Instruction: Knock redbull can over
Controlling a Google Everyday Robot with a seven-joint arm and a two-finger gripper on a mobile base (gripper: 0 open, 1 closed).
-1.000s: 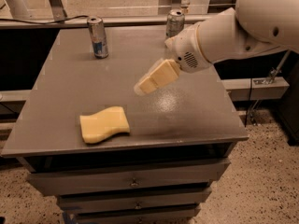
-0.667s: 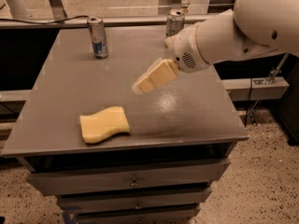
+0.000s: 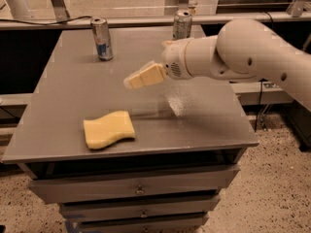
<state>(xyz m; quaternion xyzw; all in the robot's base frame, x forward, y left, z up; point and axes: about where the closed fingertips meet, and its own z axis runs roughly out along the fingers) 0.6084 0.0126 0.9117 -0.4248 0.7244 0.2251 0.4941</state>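
The redbull can (image 3: 102,38), slim and silver with blue panels, stands upright at the back left of the grey table (image 3: 204,120). My gripper (image 3: 131,81) hovers over the middle of the table, to the right of the can and nearer the front, well apart from it. Its cream fingers (image 3: 146,75) point left, are wide open, and hold nothing. The white arm (image 3: 243,52) reaches in from the right.
A wider plain silver-grey can (image 3: 181,24) stands upright at the back of the table, behind the wrist. A yellow sponge (image 3: 108,129) lies near the front left. The table has drawers below and a rail runs behind it.
The gripper has moved left and slightly toward the back, closer to the redbull can. Both cans and the sponge have not moved.
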